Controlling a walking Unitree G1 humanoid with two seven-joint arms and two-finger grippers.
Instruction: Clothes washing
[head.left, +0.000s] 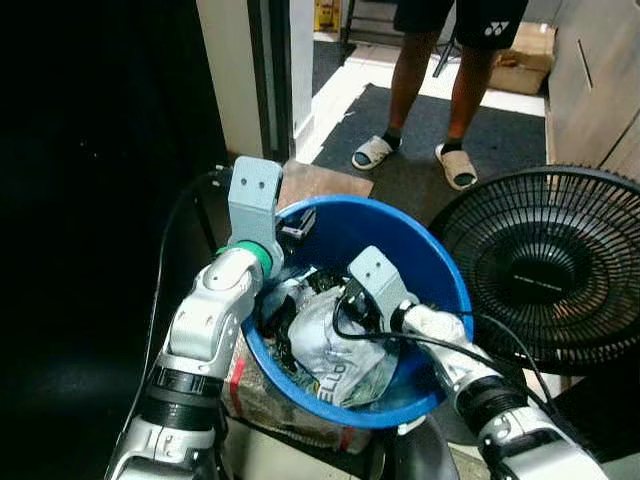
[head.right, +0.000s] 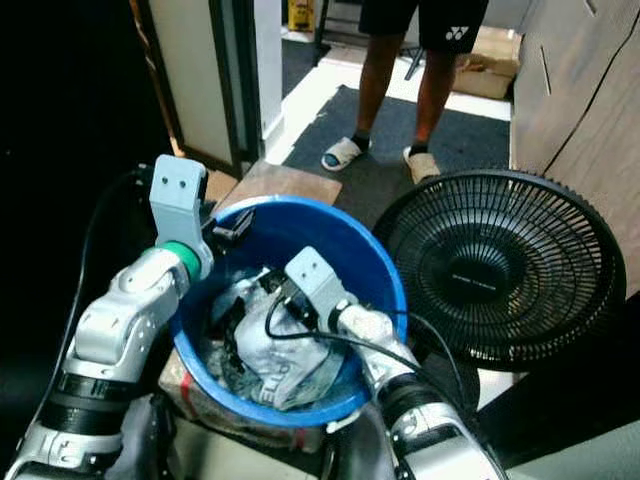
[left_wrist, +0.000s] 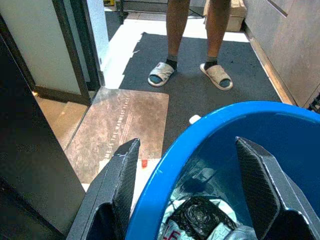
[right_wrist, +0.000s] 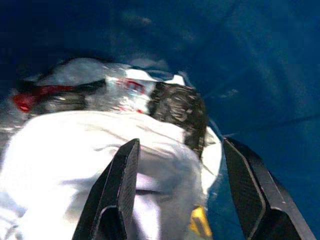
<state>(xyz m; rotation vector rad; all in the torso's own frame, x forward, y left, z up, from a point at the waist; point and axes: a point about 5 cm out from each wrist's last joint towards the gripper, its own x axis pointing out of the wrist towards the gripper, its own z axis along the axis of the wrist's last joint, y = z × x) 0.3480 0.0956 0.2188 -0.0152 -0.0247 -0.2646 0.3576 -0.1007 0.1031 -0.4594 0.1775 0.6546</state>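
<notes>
A basin (head.left: 440, 280) is sitting at centre frame with clothes (head.left: 335, 350) lying inside; a fan (head.left: 545, 265) is standing at right, a person (head.left: 440, 80) standing behind at top.

One blue tub (head.left: 440, 290) is seen, with clothes (head.left: 335, 350) heaped inside (the pieces cannot be told apart for counting). One black fan (head.left: 545, 265) is noted. Two grippers are counted: left gripper (left_wrist: 187, 165), right gripper (right_wrist: 182, 180). One person (head.left: 455, 40) in two sandals (head.left: 373, 152) is recorded.

Bright doorway, dark left, blurred right-wrist view.
</notes>
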